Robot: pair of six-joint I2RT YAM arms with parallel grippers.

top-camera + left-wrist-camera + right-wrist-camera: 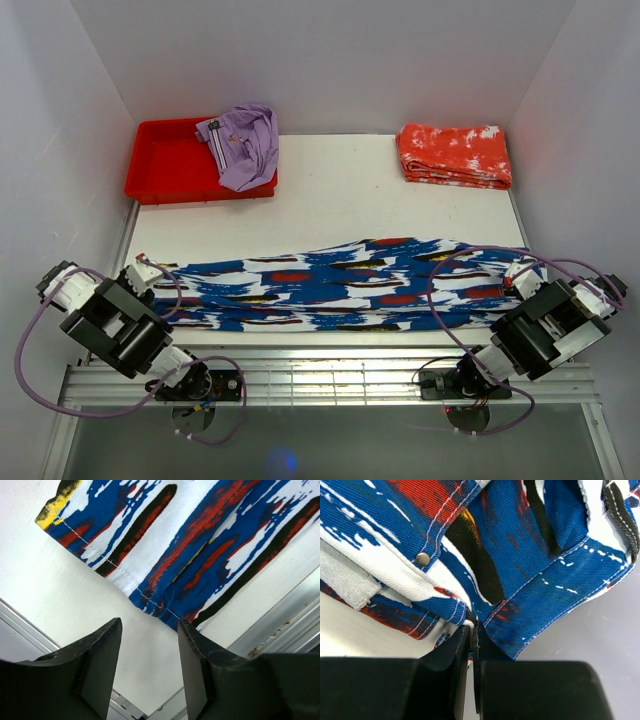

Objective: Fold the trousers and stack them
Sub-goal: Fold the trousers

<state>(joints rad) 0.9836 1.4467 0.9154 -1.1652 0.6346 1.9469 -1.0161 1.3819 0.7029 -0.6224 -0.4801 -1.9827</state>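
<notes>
While the right gripper (472,630) pinches their waist, the trousers (350,285) stretch left-right, hems facing the gaping left gripper (150,624).

From above, my right arm (545,335) covers the trousers' (350,285) waist end; my right claw (473,635) hides the pinched edge.

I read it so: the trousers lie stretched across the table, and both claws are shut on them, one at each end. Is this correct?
Not quite. Only the right claw is shut on the trousers; the left claw stands open at their other end, gripping nothing, as the left wrist view shows. The rest holds.
</notes>
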